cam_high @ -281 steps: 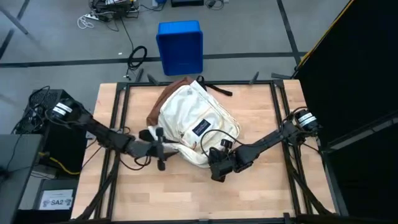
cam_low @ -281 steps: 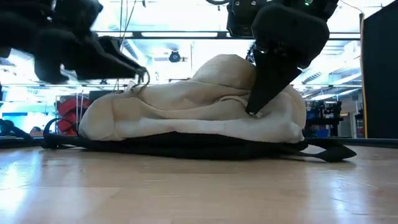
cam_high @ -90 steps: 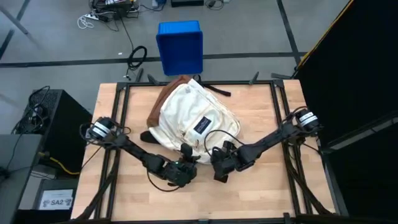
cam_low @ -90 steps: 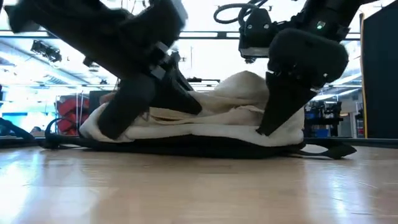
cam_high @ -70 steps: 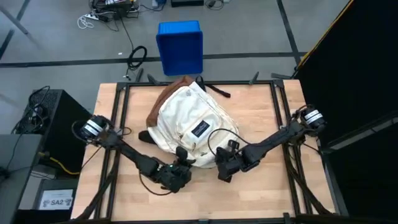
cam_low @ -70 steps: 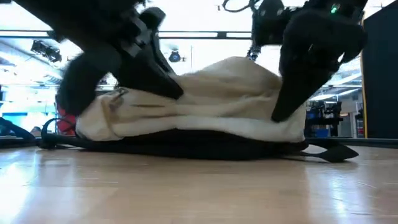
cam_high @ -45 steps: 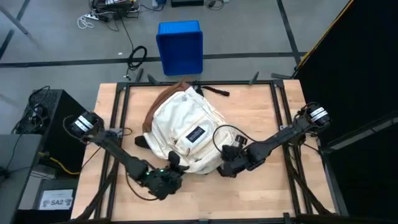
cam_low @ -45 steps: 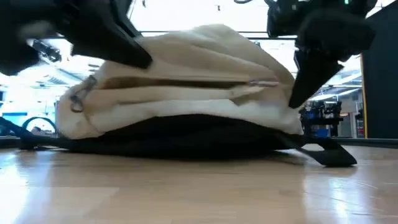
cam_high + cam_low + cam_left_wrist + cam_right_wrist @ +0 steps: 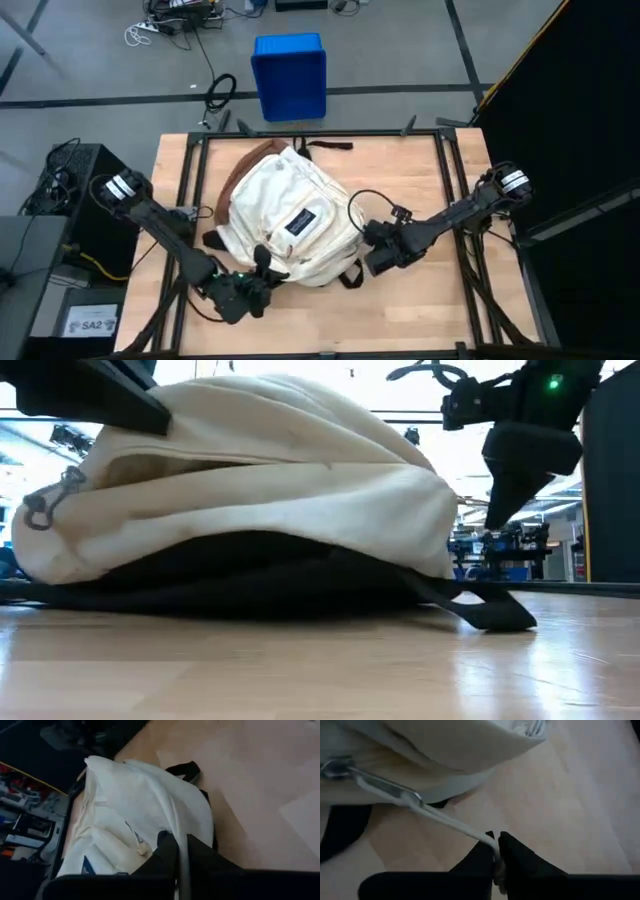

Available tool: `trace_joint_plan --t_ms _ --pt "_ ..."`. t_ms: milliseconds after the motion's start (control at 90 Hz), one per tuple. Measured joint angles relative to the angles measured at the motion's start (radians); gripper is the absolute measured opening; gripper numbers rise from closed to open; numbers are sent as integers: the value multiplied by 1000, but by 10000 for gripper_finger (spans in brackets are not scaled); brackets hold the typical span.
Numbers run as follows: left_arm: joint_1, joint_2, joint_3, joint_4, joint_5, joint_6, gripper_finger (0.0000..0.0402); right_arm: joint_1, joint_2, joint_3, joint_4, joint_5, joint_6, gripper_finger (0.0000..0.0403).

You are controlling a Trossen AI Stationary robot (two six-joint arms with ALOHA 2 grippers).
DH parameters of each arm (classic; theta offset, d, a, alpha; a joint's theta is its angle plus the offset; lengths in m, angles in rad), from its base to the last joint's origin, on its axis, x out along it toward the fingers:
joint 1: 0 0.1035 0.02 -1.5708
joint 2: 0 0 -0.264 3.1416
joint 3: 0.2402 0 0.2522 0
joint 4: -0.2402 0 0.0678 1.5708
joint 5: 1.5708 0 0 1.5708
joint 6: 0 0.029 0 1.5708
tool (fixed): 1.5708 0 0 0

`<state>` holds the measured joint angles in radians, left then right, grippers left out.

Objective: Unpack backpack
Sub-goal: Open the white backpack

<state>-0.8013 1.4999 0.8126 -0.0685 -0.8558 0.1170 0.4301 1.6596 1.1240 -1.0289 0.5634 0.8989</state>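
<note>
Wooden table point(image 9: 420, 180): cream backpack point(image 9: 290, 215) lies at its middle.
Left gripper point(image 9: 262, 268) clamps the backpack's near edge; right gripper point(image 9: 496, 851), beside the backpack, pinches a zipper pull cord point(image 9: 440, 817). The cord could slip free under tension.

Both arms are looking dark, almost black, and thin like long sticks with joints. The left arm point(image 9: 150, 220) is wearing a white and silver ring near its shoulder end, at about 9 o'clock on the table. The right arm point(image 9: 450, 215) is wearing the same kind of ring at about 3 o'clock. Thin black cables are looping over each arm. A small green light point(image 9: 551, 382) is glowing on one arm.
</note>
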Motion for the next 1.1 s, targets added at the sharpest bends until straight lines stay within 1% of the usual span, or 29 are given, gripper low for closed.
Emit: trace_joint_plan --t_ms 211,367,422,556,700,789,911,1100 --pt "-17 -48 -72 -1 -14 -56 0 3 -5 1 -15 5 18 0" --pt "-17 -103 -188 40 -48 -151 0 55 -5 1 55 -11 18 0" --pt "-16 -129 -241 94 -52 -155 0 86 -5 1 101 -19 17 0" --pt "-9 -189 -382 297 -55 -153 0 160 -5 1 222 -27 0 0" --pt "14 -234 -534 537 -21 -148 0 219 -5 1 391 -27 -52 0" --pt "31 -243 -601 637 -13 -147 0 241 -2 1 499 -27 -105 0" --pt "75 -243 -654 712 18 -151 0 256 -2 1 620 -29 -164 0" --pt "186 -242 -665 714 122 -150 0 254 11 1 740 -36 -212 0"
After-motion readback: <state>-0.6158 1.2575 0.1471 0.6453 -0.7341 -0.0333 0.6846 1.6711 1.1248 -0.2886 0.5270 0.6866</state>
